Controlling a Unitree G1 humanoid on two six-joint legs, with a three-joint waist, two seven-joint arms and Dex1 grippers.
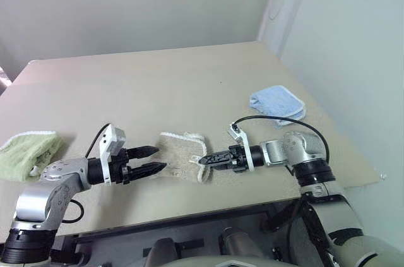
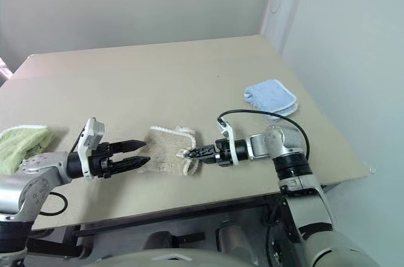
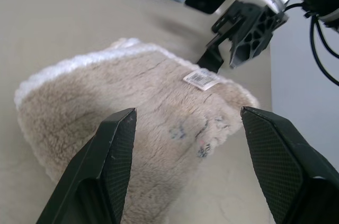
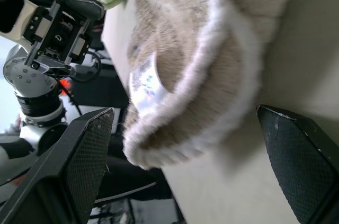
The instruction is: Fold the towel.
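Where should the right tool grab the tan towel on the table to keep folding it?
Probably the white-corded edge of the towel nearest the right tool, coming in level from the robot's right. That edge bulges up off the table as a rounded fold, so open fingers can straddle it.

Head stereo pair: high, facing forward-down over table (image 1: 189, 84). Wrist views: close, low, facing each other across towel (image 3: 132, 123), shared by all four.
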